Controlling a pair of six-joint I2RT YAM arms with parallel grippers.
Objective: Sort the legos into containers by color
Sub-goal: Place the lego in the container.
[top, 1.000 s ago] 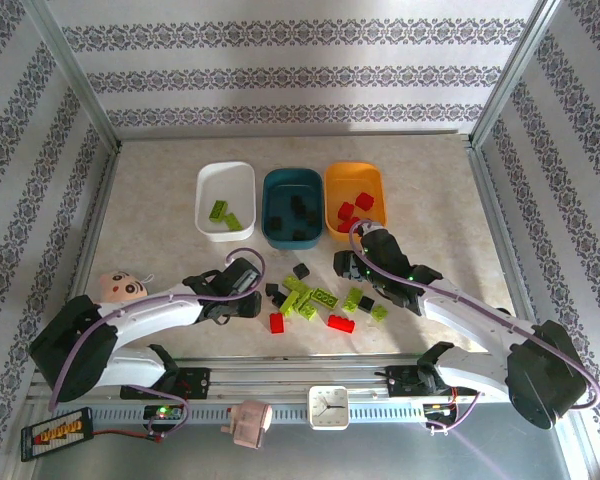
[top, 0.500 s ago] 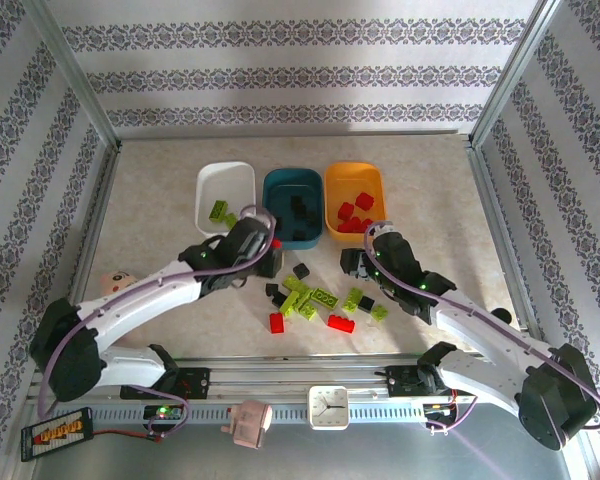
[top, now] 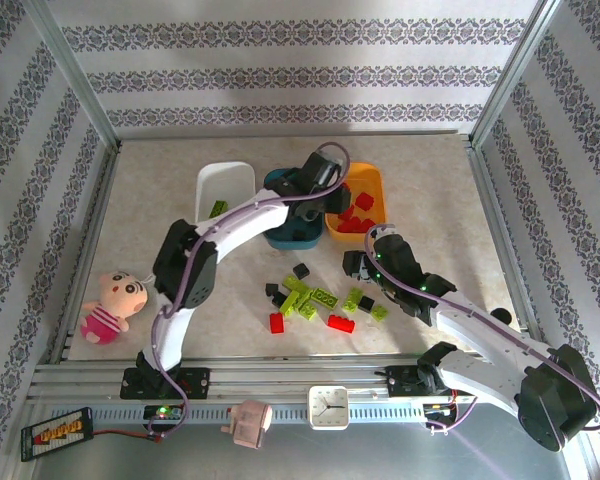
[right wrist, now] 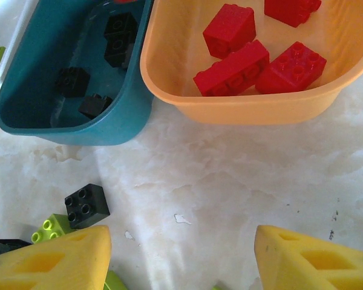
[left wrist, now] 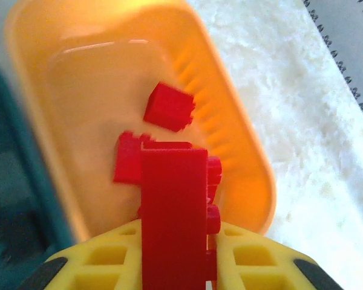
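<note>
One red brick [left wrist: 172,205] clamped upright in left gripper [left wrist: 175,257], hanging over orange tub [left wrist: 245,142] above the reds already inside. Right gripper [right wrist: 181,260] spread wide, empty, low over table [right wrist: 230,175] just short of orange tub. Mixed loose legos [top: 312,298] piled between the arms.

black label [top: 55,432] lettering too small to read, clock [top: 329,407] numerals illegible

The left tub [top: 226,180], middle tub [top: 288,239] and right tub [top: 368,179] are ranged side by side. Loose bricks [top: 315,298] are scattered at six o'clock of them, with a doll [top: 115,303] laid at nine o'clock of the bricks.
</note>
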